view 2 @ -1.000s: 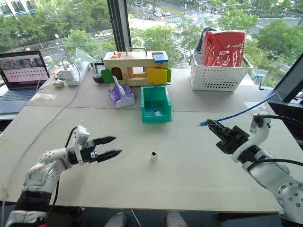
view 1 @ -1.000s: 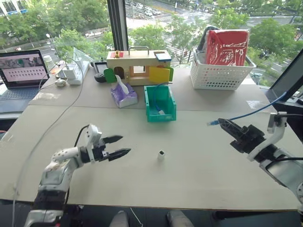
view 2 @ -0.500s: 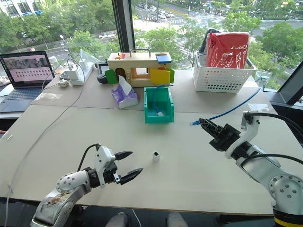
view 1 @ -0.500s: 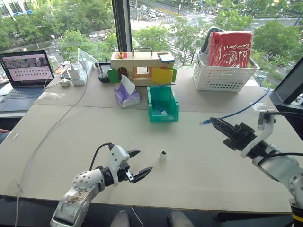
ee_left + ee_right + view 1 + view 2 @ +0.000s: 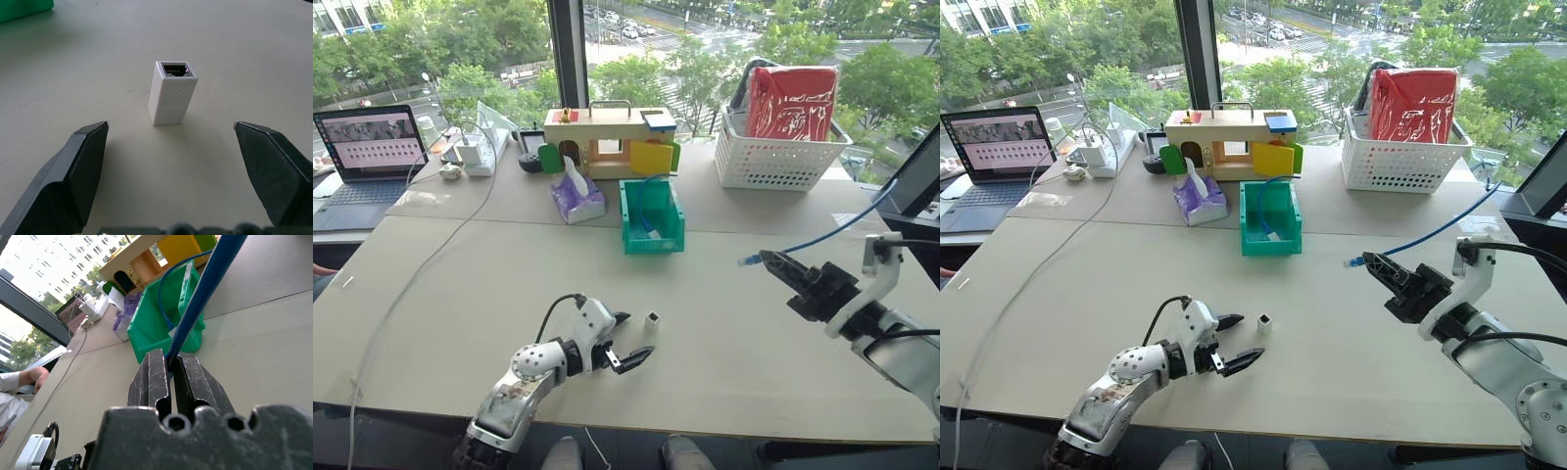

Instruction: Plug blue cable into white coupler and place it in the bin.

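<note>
Coupler [image 5: 172, 93] stands upright on the bench [image 5: 754, 333], socket up, between the left gripper's [image 5: 628, 340] spread jaws, apparently lined up for a grab; right gripper [image 5: 773, 266], jaws pinching the cable [image 5: 832, 233] behind its plug, holds it aloft, bin [image 5: 651, 217] beyond.

left hand [image 5: 628, 343] spread, right hand [image 5: 766, 258] clamped

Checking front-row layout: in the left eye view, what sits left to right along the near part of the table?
Left tool, open → white coupler, standing upright → blue cable plug end → right tool, shut on the cable.
</note>
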`<action>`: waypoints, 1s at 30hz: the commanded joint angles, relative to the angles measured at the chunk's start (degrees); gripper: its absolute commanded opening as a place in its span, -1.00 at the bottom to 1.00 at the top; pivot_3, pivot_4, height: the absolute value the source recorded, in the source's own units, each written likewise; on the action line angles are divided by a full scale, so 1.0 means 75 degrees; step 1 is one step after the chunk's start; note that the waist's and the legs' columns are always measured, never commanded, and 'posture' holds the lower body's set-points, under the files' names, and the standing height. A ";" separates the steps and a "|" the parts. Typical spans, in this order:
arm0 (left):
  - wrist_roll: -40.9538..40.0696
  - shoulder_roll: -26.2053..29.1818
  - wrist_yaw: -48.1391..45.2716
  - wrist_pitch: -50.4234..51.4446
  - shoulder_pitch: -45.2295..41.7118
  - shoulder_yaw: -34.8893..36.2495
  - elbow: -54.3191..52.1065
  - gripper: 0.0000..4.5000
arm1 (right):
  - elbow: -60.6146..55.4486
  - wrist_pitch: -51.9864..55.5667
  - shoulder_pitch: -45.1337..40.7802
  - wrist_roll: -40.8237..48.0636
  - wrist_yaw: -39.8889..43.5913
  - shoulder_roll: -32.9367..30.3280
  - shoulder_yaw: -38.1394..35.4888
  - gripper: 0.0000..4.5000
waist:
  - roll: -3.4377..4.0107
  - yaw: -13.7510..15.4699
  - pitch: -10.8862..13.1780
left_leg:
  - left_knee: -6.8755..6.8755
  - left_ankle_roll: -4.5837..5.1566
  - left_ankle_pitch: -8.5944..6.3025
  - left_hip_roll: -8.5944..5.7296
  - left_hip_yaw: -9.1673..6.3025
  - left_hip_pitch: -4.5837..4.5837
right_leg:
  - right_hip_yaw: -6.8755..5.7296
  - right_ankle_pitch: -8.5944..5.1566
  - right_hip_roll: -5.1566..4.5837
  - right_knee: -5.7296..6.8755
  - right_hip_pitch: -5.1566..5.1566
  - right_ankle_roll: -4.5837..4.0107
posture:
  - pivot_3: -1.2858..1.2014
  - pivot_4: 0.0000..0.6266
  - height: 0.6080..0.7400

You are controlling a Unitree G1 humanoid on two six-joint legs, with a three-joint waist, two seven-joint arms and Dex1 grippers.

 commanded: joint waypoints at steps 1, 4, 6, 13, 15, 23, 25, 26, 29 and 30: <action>0.0330 -0.0445 0.0435 0.0027 -0.0274 -0.0358 0.0168 0.96 | -0.0429 -0.0114 0.0109 0.0270 -0.0156 -0.0143 -0.0384 -1.00 | 0.0000 0.0000 0.0000 | -0.0003 0.0000 0.0000 0.0000 -0.0001 0.0011 | 0.0000 -0.0003 0.0000 -0.0006 0.0010 0.0006 | 0.03 -0.52 0.76; 0.0451 -0.0763 0.0720 0.0082 -0.0362 -0.0425 0.0273 0.96 | -0.0532 -0.0159 0.0184 0.0330 -0.0281 -0.0165 -0.0440 -1.00 | 0.0000 -0.0004 0.0000 | -0.0007 0.0001 -0.0001 0.0000 -0.0001 0.0021 | 0.0001 -0.0013 0.0000 -0.0015 0.0023 0.0021 | 0.03 -0.52 0.76; 0.0474 -0.0997 0.0888 0.0262 -0.0415 -0.0501 0.0225 0.96 | -0.0610 -0.0197 0.0296 0.0374 -0.0339 -0.0184 -0.0531 -1.00 | 0.0001 -0.0008 -0.0001 | -0.0007 0.0001 -0.0001 0.0000 -0.0001 0.0022 | 0.0002 -0.0012 0.0000 -0.0014 0.0024 0.0021 | 0.03 -0.52 0.76; 0.0581 -0.1033 0.1126 0.0783 -0.0627 -0.0472 0.0159 0.64 | -0.0722 -0.0281 0.0417 0.0359 -0.0428 -0.0114 -0.0590 -1.00 | 0.0002 -0.0015 -0.0001 | -0.0008 0.0001 -0.0001 -0.0001 -0.0001 0.0026 | 0.0003 -0.0023 0.0001 -0.0014 0.0026 0.0039 | 0.03 -0.52 0.76; 0.0614 -0.0949 0.1152 0.0951 -0.0649 -0.0470 0.0096 0.26 | -0.0717 -0.0300 0.0389 0.0348 -0.0448 -0.0103 -0.0565 -1.00 | 0.0002 -0.0009 -0.0001 | -0.0008 0.0001 -0.0001 0.0000 -0.0001 0.0027 | 0.0003 -0.0024 0.0001 -0.0015 0.0027 0.0040 | 0.03 -0.52 0.76; 0.0229 -0.0418 0.0362 0.0774 -0.0818 -0.0242 0.0344 -0.70 | -0.0655 -0.0389 0.0224 0.0136 -0.0409 0.0078 -0.0371 -1.00 | 0.0003 -0.0021 -0.0001 | -0.0010 0.0001 -0.0001 0.0001 -0.0001 0.0029 | 0.0003 -0.0025 0.0001 -0.0017 0.0027 0.0041 | 0.03 -0.52 0.76; 0.0135 -0.0274 -0.0023 0.0433 -0.1008 -0.0183 0.0575 -0.70 | -0.0682 -0.0413 0.0160 0.0091 -0.0443 0.0135 -0.0285 -1.00 | 0.0004 -0.0021 -0.0002 | -0.0011 0.0001 -0.0001 0.0000 -0.0001 0.0030 | 0.0003 -0.0026 0.0001 -0.0016 0.0027 0.0041 | 0.03 -0.52 0.76; 0.0047 -0.0189 -0.0325 0.0270 -0.1143 -0.0160 0.0728 -0.70 | -0.0707 -0.0423 0.0124 0.0058 -0.0470 0.0178 -0.0225 -1.00 | 0.0004 -0.0017 -0.0002 | -0.0012 0.0001 -0.0001 0.0000 0.0000 0.0030 | 0.0003 -0.0026 0.0001 -0.0018 0.0026 0.0041 | 0.03 -0.52 0.76; -0.0090 0.0021 -0.1079 -0.0292 -0.1444 -0.0190 0.1090 -0.70 | -0.0794 -0.0452 0.0040 -0.0048 -0.0582 0.0311 -0.0029 -1.00 | 0.0004 -0.0008 -0.0002 | -0.0012 0.0001 -0.0001 0.0000 -0.0001 0.0025 | 0.0002 -0.0026 0.0001 -0.0025 0.0026 0.0041 | 0.03 -0.52 0.76; -0.0080 0.0101 -0.1328 -0.0509 -0.1558 -0.0224 0.1223 -0.70 | -0.0883 -0.0444 0.0027 -0.0126 -0.0670 0.0372 0.0129 -1.00 | 0.0004 -0.0009 -0.0002 | -0.0013 0.0001 -0.0001 0.0000 0.0000 0.0024 | 0.0001 -0.0026 0.0001 -0.0026 0.0025 0.0040 | 0.03 -0.52 0.76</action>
